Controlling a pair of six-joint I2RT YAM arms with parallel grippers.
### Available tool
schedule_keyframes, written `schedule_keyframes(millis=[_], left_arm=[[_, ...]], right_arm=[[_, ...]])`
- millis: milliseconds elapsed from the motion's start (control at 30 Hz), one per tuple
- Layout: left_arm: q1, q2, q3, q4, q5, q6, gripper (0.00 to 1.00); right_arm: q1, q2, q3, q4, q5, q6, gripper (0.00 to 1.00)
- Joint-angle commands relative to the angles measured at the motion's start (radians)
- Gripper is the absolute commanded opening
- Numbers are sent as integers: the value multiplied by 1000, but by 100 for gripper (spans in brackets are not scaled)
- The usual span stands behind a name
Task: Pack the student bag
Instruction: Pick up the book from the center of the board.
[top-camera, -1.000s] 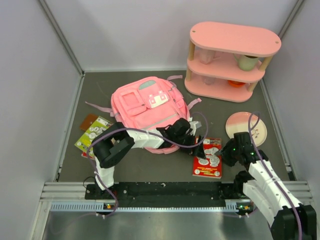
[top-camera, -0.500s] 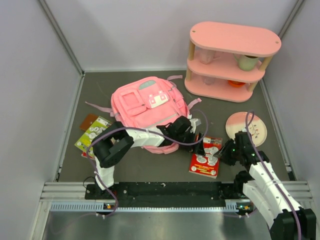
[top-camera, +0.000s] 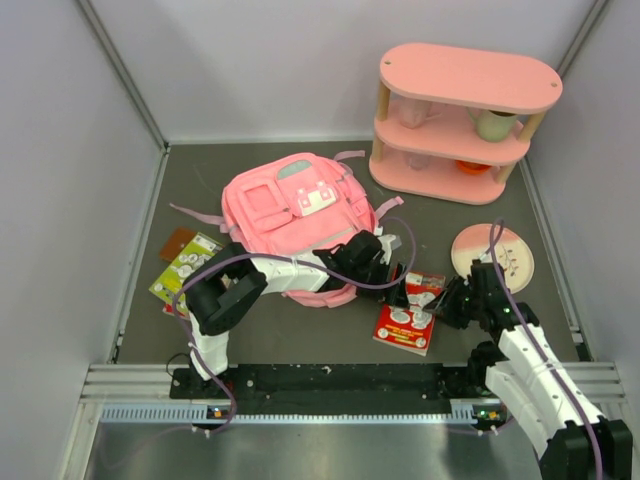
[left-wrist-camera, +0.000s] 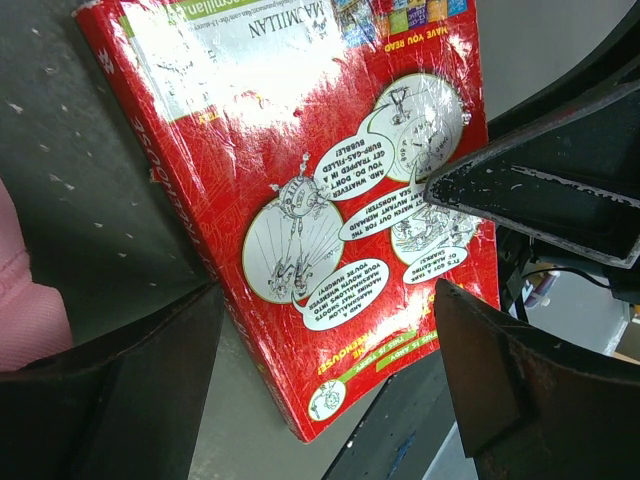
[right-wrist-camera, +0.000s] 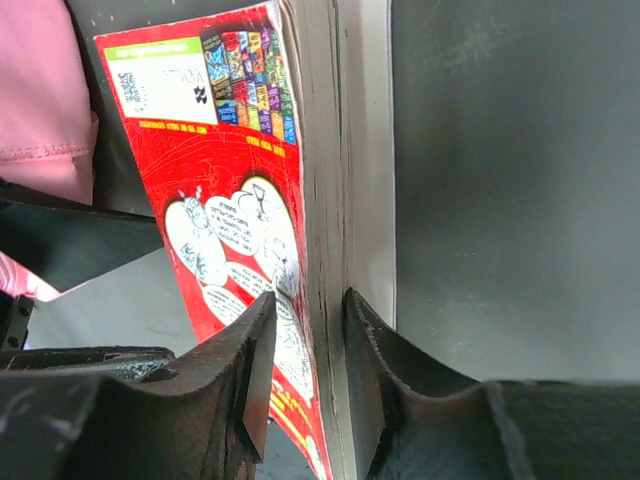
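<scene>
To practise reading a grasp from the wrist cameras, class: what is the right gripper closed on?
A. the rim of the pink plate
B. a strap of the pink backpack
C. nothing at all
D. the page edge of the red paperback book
D: in the right wrist view the right gripper has a finger on each side of the red paperback book, pinching its page edge.

The red glossy paperback book (left-wrist-camera: 300, 200) ran off the left wrist view at twelve o'clock, glare blurring its print. The left arm (top-camera: 288, 271) crossed the lower part of the pink fabric backpack (top-camera: 285, 210). Items on the pink oval shelf unit (top-camera: 470, 78) were too small to tell.
</scene>
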Motion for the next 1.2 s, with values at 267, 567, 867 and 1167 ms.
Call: schedule_keyframes(millis=[267, 567, 867, 1167], left_arm=[[-10, -43, 61, 68, 21, 39, 87], [3, -216, 93, -73, -169, 155, 94], [248, -391, -45, 130, 26, 90, 99], [276, -345, -35, 313, 251, 24, 99]], right_arm=[[1, -29, 19, 107, -43, 26, 0], [1, -172, 151, -12, 58, 60, 0], [3, -204, 255, 92, -115, 43, 0], [3, -175, 219, 438, -346, 110, 0]])
